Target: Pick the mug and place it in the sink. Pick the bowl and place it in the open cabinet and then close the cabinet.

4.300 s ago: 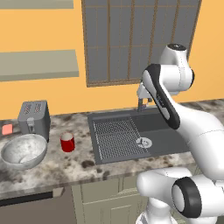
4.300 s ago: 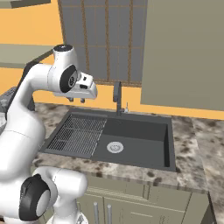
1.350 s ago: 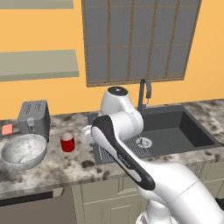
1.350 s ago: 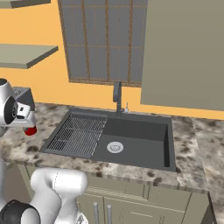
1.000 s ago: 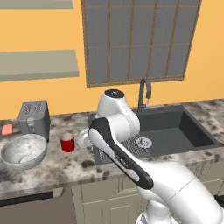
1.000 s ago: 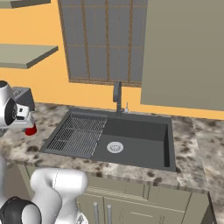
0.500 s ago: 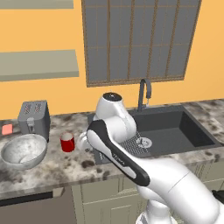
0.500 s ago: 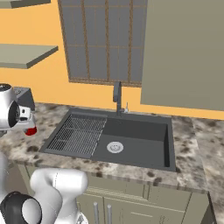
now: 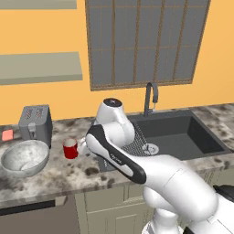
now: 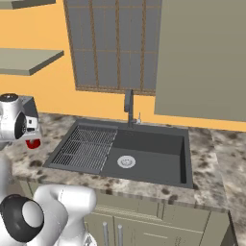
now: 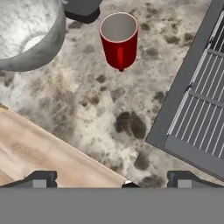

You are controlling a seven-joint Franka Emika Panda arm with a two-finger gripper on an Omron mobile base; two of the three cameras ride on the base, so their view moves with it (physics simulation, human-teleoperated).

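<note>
Left base view: the mug (image 9: 70, 149) stands upright on the counter (image 9: 55, 173) between the bowl (image 9: 25, 157) and the sink (image 9: 180, 137), with the toaster (image 9: 35, 123) behind the bowl.

Right base view: the mug (image 10: 33, 143) peeks out beside the arm.

Hand view: the gripper (image 11: 111, 178) hangs above the counter, jaws spread wide with nothing between them; the mug (image 11: 119, 40) stands ahead, beside the bowl (image 11: 27, 35).

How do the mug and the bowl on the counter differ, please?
The mug is red and plain; the bowl is grey-white, marbled and shiny. The mug is a narrow cylinder; the bowl is wide, rounded and far bigger. Both stand upright and empty on the speckled counter, apart from each other.
</note>
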